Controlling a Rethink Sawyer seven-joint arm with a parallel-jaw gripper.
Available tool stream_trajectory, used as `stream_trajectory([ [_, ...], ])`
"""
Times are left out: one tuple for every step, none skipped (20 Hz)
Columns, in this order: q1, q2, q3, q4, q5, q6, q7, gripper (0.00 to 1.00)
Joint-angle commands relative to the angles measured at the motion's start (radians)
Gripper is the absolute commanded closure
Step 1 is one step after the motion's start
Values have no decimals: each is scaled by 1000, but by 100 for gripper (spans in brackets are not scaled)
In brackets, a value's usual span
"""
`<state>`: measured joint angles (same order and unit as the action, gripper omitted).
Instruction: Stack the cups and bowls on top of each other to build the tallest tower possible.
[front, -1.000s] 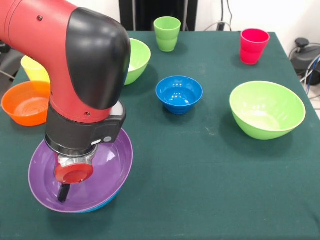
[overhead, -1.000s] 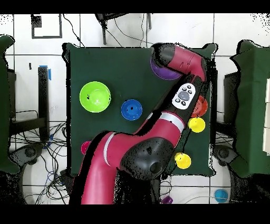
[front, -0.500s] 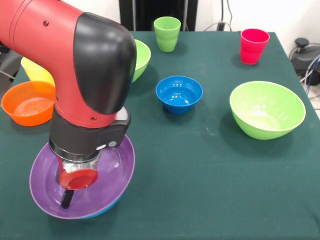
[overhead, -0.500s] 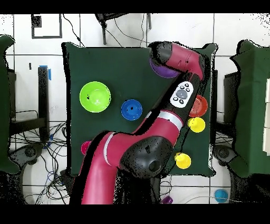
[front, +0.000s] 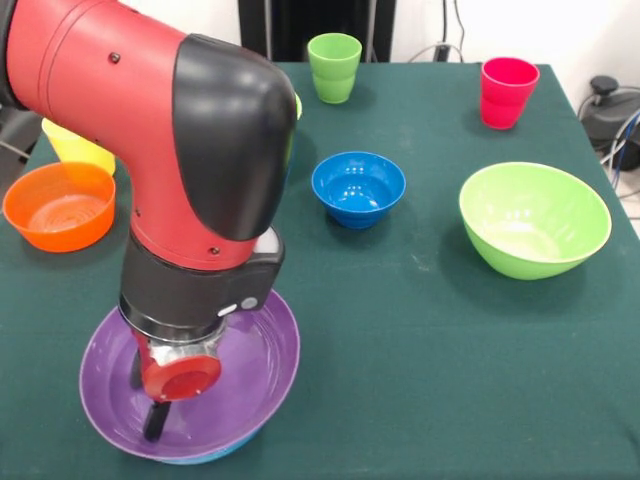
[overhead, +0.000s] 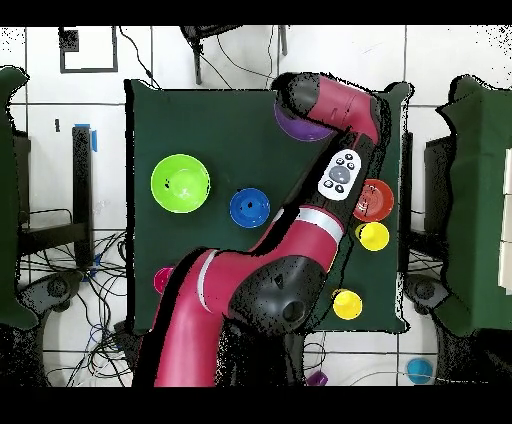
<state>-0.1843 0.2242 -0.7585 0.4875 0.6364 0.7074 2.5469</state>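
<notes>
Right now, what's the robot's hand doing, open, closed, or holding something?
Hand: down inside the purple bowl; open.

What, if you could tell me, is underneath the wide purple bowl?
A sliver of blue shows beneath the purple bowl's near rim, apparently the large blue bowl it nests in. The rest is covered by the purple bowl and the gripper.

A robotics lab: a green-covered table (overhead: 220, 130) stands on a white tiled floor (overhead: 100, 60), loose cables (overhead: 75, 285) trailing beside the table, a taped square (overhead: 88, 50) beyond it.
</notes>
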Motion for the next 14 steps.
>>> stream_trajectory([
  [1, 82, 129, -55, 34, 11, 95, 0],
  [1, 87, 126, -61, 38, 13, 97, 0],
  [2, 88, 129, -60, 40, 10, 96, 0],
  [3, 92, 126, -64, 44, 10, 99, 0],
  [5, 94, 130, -63, 47, 8, 98, 0],
  [7, 96, 134, -62, 51, 6, 97, 0],
  [11, 97, 140, -58, 53, 8, 95, 0],
  [15, 97, 147, -54, 55, 11, 93, 0],
  [20, 100, 153, -54, 59, 18, 91, 0],
  [26, 98, 159, -47, 57, 23, 83, 0],
  [32, 93, 169, -36, 57, 30, 76, 0],
  [39, 88, 179, -26, 57, 37, 70, 0],
  [44, 81, 188, -14, 54, 43, 61, 0],
  [50, 73, 195, -2, 52, 52, 58, 0],
])
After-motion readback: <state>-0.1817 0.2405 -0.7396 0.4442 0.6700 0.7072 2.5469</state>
